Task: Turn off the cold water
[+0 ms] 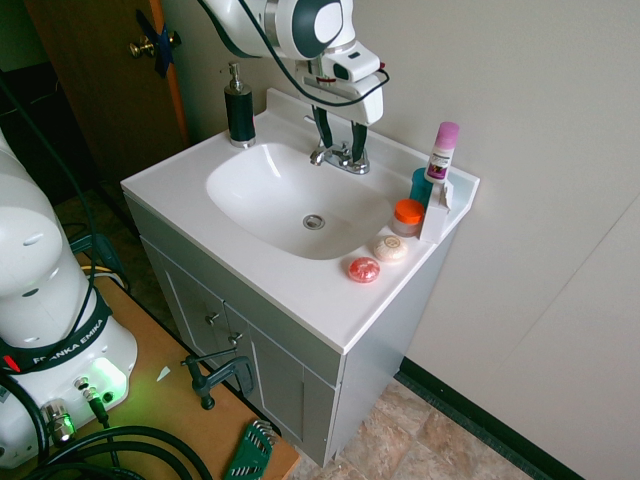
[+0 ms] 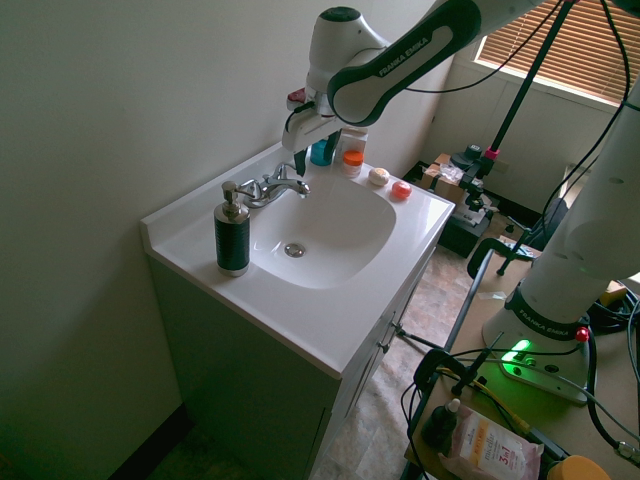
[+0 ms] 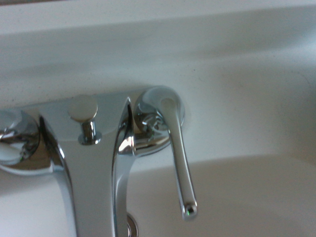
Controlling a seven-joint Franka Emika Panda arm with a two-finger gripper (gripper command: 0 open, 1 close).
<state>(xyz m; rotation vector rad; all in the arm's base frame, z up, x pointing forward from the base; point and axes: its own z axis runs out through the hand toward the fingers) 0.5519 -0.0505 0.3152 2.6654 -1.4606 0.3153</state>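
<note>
A chrome faucet (image 1: pixel 340 157) stands at the back of the white sink (image 1: pixel 250 185). My gripper (image 1: pixel 340 145) hangs right above it, open, with its two dark fingers (image 1: pixel 358 138) pointing down on either side of the faucet body. From the other side, the gripper (image 2: pixel 297 152) sits just above the faucet (image 2: pixel 270 186). The wrist view shows the spout (image 3: pixel 94 173), a pull-rod knob (image 3: pixel 82 108) and one lever handle (image 3: pixel 175 148) angled out over the basin; a second handle (image 3: pixel 12 143) is cut off at the edge. I cannot tell whether water is running.
A black soap dispenser (image 1: pixel 239 105) stands on the counter's back corner. On the other side are a pink-capped bottle (image 1: pixel 441 150), a teal cup (image 1: pixel 421 185), an orange-lidded jar (image 1: pixel 407 215) and two round soaps (image 1: pixel 363 269). The wall is close behind the faucet.
</note>
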